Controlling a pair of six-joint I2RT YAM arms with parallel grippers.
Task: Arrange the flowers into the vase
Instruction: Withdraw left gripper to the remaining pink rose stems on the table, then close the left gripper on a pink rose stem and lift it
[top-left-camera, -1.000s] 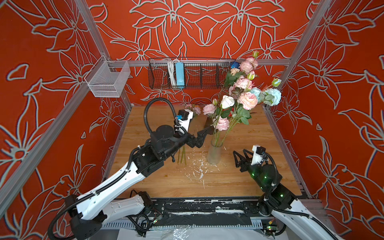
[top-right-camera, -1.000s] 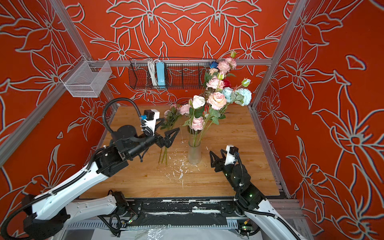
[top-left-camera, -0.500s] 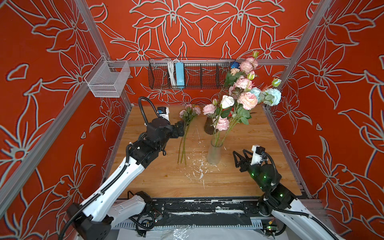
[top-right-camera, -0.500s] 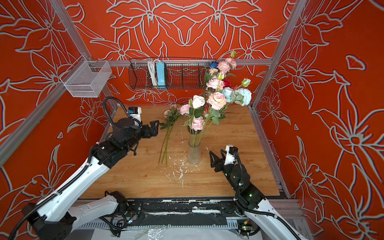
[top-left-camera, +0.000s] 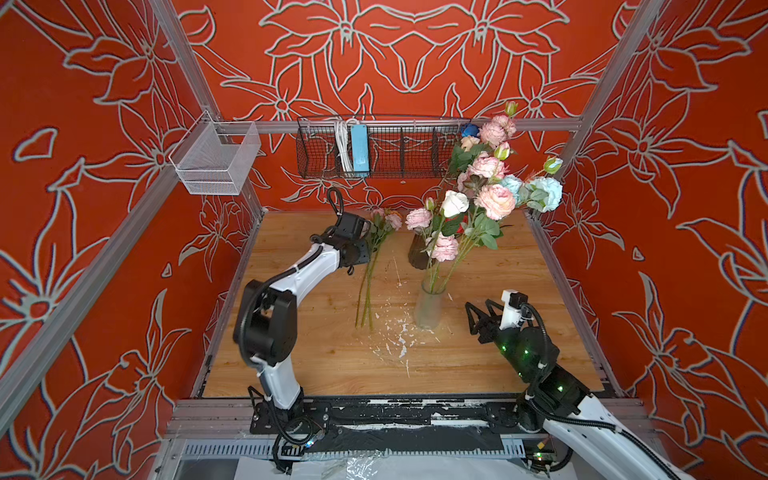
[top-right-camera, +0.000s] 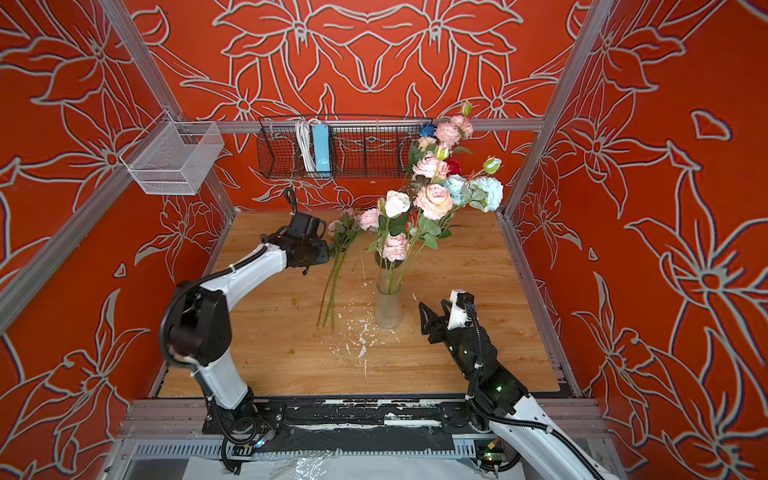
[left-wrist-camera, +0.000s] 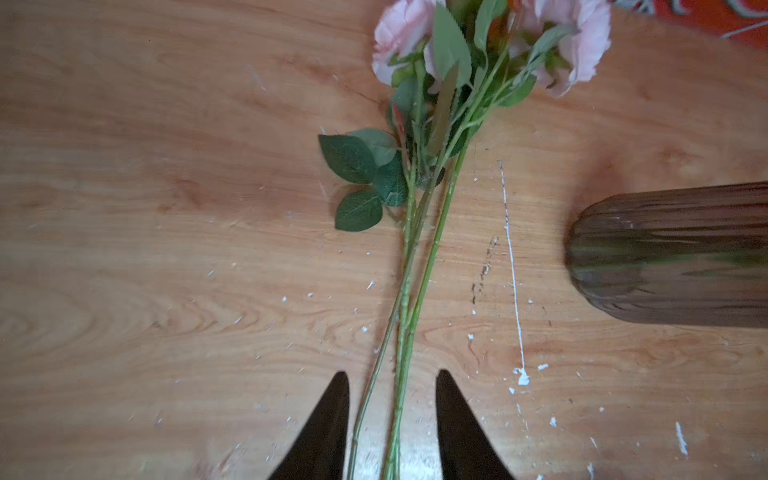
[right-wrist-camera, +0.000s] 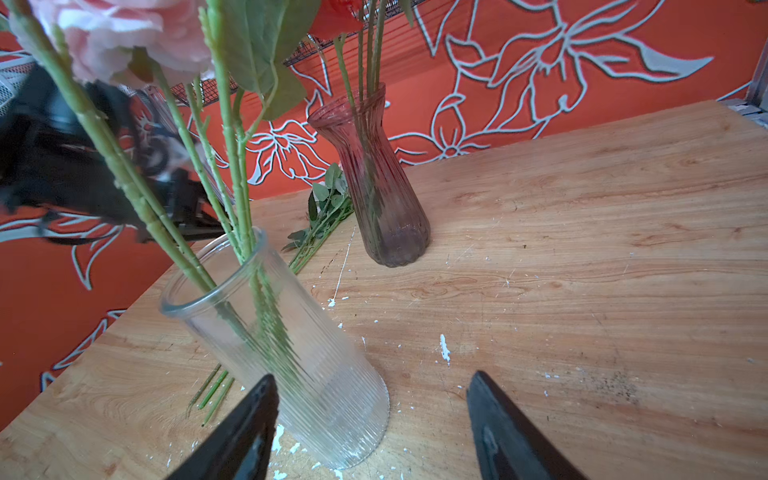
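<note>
While left tool (left-wrist-camera: 392, 372) and right tool (right-wrist-camera: 372, 374) gape, clear vase (right-wrist-camera: 332, 395) and purple vase (right-wrist-camera: 382, 195) each hold flowers (top-left-camera: 494, 201).

No lettering, label, brand mark or number is legible anywhere. The blue power strip (top-left-camera: 360, 147) in the black wire basket (top-left-camera: 415, 153), the clear glass vase (top-left-camera: 429, 309) and the purple glass vase (right-wrist-camera: 382, 195) show no readable print.

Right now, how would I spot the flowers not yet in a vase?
Look at the wooden table, left of the clear glass vase. A small bunch of pink flowers lies flat there, stems pointing toward the front edge. Unlike the other flowers, it stands in no vase.
</note>
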